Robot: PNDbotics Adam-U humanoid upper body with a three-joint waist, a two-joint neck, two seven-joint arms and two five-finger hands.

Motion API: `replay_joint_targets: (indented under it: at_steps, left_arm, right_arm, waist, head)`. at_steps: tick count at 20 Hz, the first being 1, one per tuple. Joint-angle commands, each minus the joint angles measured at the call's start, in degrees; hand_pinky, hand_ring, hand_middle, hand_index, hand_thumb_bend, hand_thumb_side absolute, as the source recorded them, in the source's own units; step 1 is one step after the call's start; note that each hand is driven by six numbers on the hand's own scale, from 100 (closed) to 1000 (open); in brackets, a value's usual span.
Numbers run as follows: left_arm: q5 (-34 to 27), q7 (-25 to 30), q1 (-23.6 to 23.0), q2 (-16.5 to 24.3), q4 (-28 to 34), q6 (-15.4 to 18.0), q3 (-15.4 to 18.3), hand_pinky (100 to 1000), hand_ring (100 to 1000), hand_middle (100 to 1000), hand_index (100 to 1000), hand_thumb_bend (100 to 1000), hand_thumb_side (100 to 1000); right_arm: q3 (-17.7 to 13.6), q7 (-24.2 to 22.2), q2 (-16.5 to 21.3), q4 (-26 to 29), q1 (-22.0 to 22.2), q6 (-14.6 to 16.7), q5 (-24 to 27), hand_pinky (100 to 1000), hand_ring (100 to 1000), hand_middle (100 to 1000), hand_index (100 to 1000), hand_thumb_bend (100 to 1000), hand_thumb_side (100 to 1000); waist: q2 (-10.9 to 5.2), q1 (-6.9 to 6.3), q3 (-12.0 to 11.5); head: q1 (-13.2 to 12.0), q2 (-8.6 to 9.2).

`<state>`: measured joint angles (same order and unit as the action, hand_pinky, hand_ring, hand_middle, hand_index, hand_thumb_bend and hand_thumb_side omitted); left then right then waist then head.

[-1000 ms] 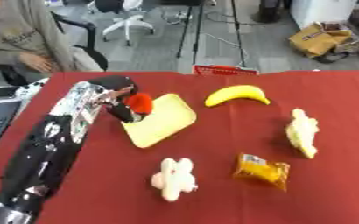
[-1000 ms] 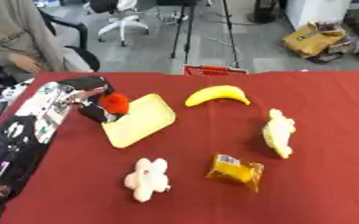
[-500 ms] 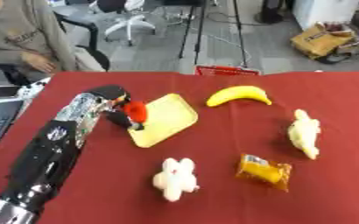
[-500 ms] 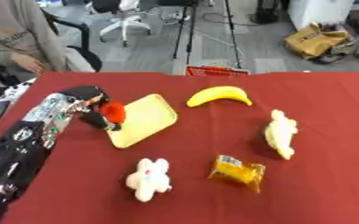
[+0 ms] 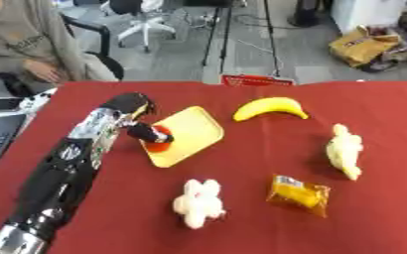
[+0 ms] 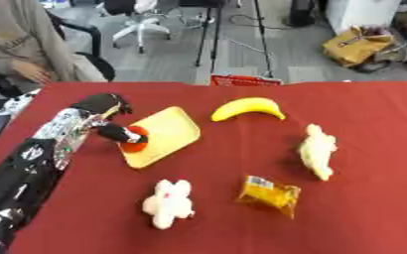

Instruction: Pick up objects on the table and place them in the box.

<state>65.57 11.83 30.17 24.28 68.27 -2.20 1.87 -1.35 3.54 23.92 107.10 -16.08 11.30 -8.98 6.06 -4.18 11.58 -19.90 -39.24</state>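
We see the left hand (image 5: 136,111) reaching in from the left side over the red tablecloth (image 5: 241,198), its fingers (image 5: 146,132) curled down and pinching a small red round object (image 5: 159,139); that object sits on the near-left edge of a shallow yellow tray (image 5: 189,131), which lies tilted on the cloth; the right hand shows in neither view. Just right of the tray, toward the far side, we find a yellow banana (image 5: 270,107) lying on its side; well to the right lies a pale cream plush toy (image 5: 345,156); nearer to us, an orange snack packet (image 5: 299,194) rests flat, and left of it a white flower-shaped plush (image 5: 197,203) with a pinkish middle; a red wire basket (image 5: 256,80) peeks above the far table edge.
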Motion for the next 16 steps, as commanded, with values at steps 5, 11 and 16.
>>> replay_joint_targets:
  at_steps: [5,11,16]
  left_arm:
    - [-29.7,-25.1,-0.8,-2.9,7.0,2.7,2.6,622,593,733,791,681,976]
    - [-58.4,-32.5,-5.4,-4.3,20.6,13.1,2.4,643,651,762,806,636,1000]
    - [-66.3,-32.1,-8.6,-5.6,31.8,16.9,3.3,640,653,757,804,635,1000]
  right_arm:
    - [-0.2,-0.1,0.4,0.5,-0.7,0.1,0.1,750,678,848,945,396,832]
    - [-0.1,-0.2,0.3,0.5,-0.9,0.1,0.1,750,677,848,945,397,832]
    - [-0.1,-0.2,0.3,0.6,-1.0,0.1,0.1,749,677,848,945,398,831]
  waist:
    - [-0.92,0.66,-0.1]
    - [-0.65,0.6,-0.1]
    - [-0.37,0.65,-0.2]
  head:
    - [-0.1,0.6]
    - [0.4,0.73]
    - [0.6,0.77]
